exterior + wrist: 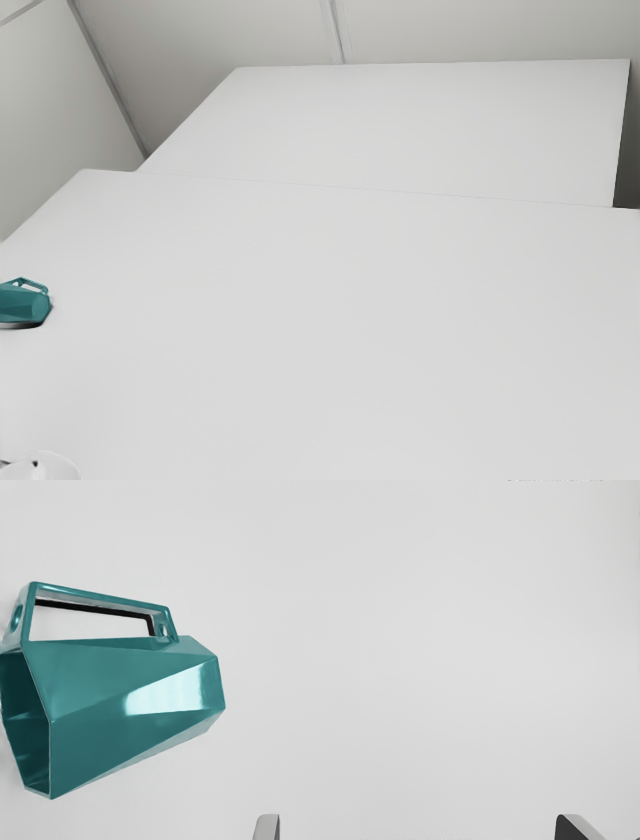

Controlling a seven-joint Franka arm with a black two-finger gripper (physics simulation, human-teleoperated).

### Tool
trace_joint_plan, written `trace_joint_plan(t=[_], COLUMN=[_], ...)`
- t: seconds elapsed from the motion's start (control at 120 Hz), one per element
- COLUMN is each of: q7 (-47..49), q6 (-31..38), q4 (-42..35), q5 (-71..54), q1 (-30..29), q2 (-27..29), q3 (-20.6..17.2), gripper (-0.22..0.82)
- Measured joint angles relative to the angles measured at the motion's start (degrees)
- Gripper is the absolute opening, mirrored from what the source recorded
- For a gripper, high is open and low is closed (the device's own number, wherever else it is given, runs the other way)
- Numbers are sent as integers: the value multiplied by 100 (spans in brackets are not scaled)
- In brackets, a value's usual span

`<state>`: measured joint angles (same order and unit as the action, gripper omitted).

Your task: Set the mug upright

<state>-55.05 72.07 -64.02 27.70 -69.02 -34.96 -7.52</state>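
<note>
The teal faceted mug (24, 305) lies on its side on the white table at the exterior view's left edge, partly cut off there. In the wrist view the same mug (125, 690) has its open mouth turned away from the gripper's side and its narrower base end toward it, with the angular handle standing out along one side. My gripper (419, 827) is open in the wrist view, fingers wide apart with nothing between them. The mug is off to one side of the fingers, not touching them.
The white table (330, 330) stretches across the exterior view, with a second white surface (400, 125) behind its far edge. Pale walls (200, 30) stand beyond. A rounded white part of the arm (50, 467) shows in the exterior view's lower left corner.
</note>
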Motion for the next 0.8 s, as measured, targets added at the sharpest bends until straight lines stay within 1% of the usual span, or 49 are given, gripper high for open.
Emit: trace_joint_plan(t=[0.142,0.233,0.35,0.55,0.8], q7=[-284,-451,-625,-816,-957], q6=[88,220,443,835,1244], q4=[235,423,475,469,445], q5=[-1,-1,0,33,64], q1=[-382,-430,-437,-444,-442], q2=[-449,-782,-1122,-1413,-1575], q3=[-233,-341,-510,-530,-582], gripper=[60,60,60,60,60])
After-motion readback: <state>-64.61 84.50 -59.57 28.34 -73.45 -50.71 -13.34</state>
